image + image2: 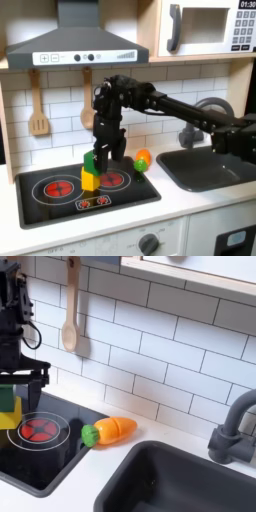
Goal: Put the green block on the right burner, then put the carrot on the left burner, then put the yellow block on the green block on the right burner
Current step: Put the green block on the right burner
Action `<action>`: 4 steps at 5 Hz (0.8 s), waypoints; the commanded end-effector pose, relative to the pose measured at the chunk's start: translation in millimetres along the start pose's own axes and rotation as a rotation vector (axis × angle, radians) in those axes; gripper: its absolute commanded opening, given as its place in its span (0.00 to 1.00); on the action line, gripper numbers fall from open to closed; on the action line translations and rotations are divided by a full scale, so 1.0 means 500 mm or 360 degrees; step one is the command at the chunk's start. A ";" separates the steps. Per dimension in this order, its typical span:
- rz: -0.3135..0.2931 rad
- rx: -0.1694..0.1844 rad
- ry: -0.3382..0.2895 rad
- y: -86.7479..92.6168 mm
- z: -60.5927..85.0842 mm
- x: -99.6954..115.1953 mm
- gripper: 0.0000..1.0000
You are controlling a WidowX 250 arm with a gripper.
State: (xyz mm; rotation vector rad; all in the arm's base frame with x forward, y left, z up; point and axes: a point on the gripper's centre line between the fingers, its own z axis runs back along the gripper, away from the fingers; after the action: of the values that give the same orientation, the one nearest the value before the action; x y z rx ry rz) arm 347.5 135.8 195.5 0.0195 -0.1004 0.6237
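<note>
Tool fingers open, straddling w/o gripping green block atop yellow block, btwn burners.

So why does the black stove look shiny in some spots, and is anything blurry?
In the first exterior view the glossy hob catches pale glare near its back edge, and the whole picture is soft. In the second exterior view the carrot is fairly sharp, while the tool at the left edge looks dark and slightly blurred.
</note>
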 end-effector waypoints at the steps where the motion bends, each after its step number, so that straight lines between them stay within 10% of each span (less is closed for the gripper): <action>1: 0.0029 0.0001 -0.0027 0.002 0.002 0.016 1.00; 4: 0.0115 -0.0010 -0.0027 0.010 0.000 0.053 1.00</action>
State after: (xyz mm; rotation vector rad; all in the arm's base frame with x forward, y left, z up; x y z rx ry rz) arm 366.0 154.4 197.7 0.0183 -0.1182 0.6900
